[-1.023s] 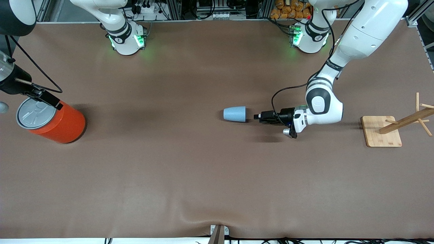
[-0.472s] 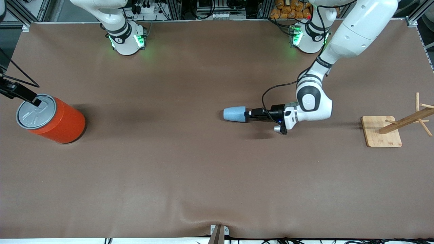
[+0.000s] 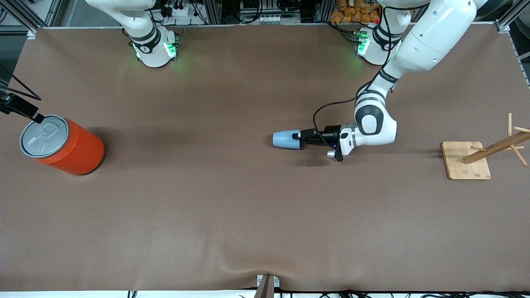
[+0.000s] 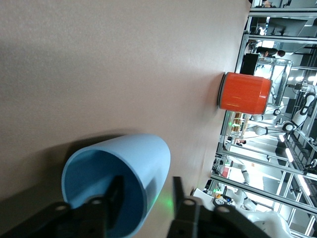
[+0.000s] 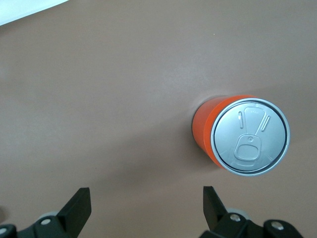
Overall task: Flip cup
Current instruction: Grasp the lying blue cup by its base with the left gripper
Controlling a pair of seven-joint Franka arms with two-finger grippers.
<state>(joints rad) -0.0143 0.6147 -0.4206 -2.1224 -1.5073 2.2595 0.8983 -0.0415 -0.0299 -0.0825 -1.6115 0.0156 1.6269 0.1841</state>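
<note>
The light-blue cup [image 3: 285,139] lies on its side mid-table, its mouth toward the left arm's end. My left gripper [image 3: 296,137] is low at the mouth and open. In the left wrist view, one finger [image 4: 116,194] is inside the cup [image 4: 124,168] and the other finger [image 4: 178,196] is outside, so the left gripper [image 4: 147,198] straddles the rim wall without squeezing it. My right gripper [image 3: 25,111] is at the right arm's end of the table, high above and to the side of the orange can [image 3: 62,145]. It shows wide open and empty in its wrist view [image 5: 146,208].
The orange can with a grey pull-tab lid stands upright [image 5: 237,136] and also shows in the left wrist view [image 4: 245,92]. A wooden peg rack on a bamboo base [image 3: 466,160] stands at the left arm's end.
My left gripper has moved along the table to the cup, and one finger is now inside its mouth. My right gripper has drawn back from over the can's lid toward the table edge.
</note>
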